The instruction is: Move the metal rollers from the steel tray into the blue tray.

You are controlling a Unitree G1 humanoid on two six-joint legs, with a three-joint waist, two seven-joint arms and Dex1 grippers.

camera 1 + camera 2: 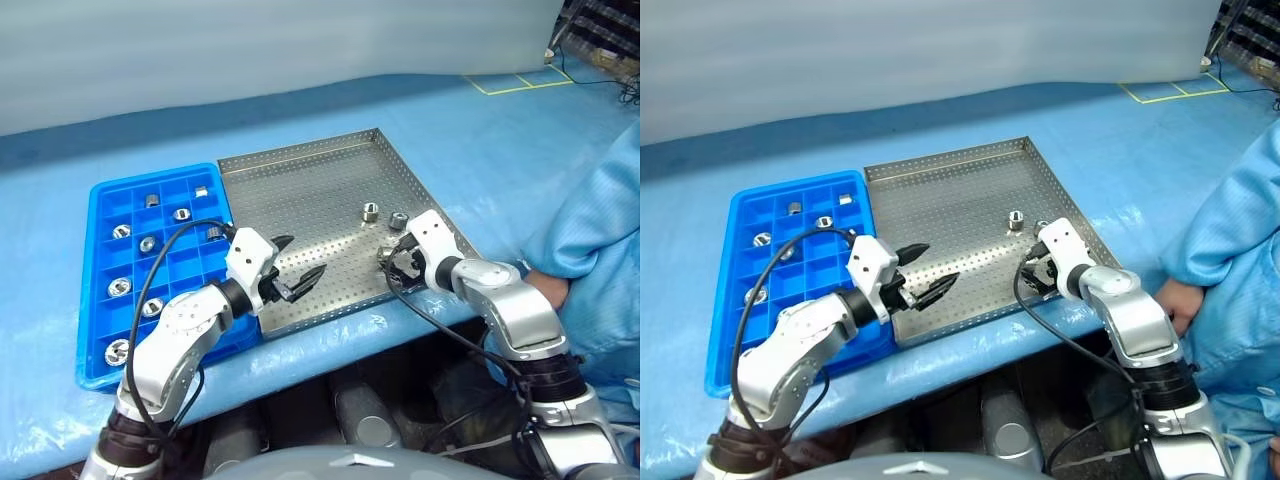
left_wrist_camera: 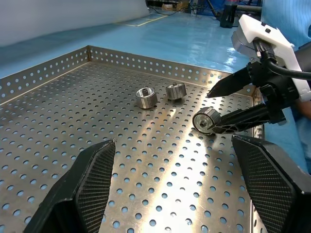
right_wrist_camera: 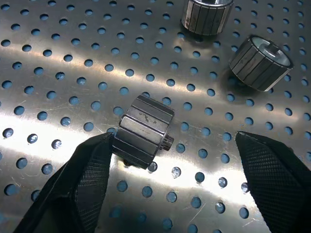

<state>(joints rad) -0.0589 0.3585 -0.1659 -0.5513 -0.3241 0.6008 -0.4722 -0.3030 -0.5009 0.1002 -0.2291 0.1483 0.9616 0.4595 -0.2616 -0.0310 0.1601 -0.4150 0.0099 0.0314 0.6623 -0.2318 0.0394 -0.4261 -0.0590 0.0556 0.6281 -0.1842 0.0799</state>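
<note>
- Rollers: short shiny steel cylinders with a centre hole and ribbed or faceted sides. I'd judge them dense for their size, rigid, not fragile, slick on the polished faces, and prone to roll when lying on their side.
- Three are left on the steel tray [image 1: 300, 190], all near its right edge: one upright roller [image 1: 370, 211], one tilted roller [image 1: 397, 220], and the target roller [image 3: 144, 130] lying on its side.
- The blue tray [image 1: 100, 200] sits touching the steel tray's left edge. Several rollers already sit in its compartments, one per cell; many cells are free.
- Right gripper [image 3: 177, 167]: jaws apart, straddling the target roller. One pad touches or nearly touches its ribbed flank; the other is well clear. Nothing is clamped yet.
- Left gripper [image 1: 298, 268]: jaws spread wide and empty, hovering over the steel tray's near-left area.
- Grip advice: pinch across the ribbed flank, not the polished end faces. The ribs should give the textured pads some bite.
- Risk: with contact on one side only, closing may shove or roll the part across the perforated sheet. Centre the jaws first.
- A person in a blue sleeve [image 1: 600, 220] sits at the right, close to the right arm.
</note>
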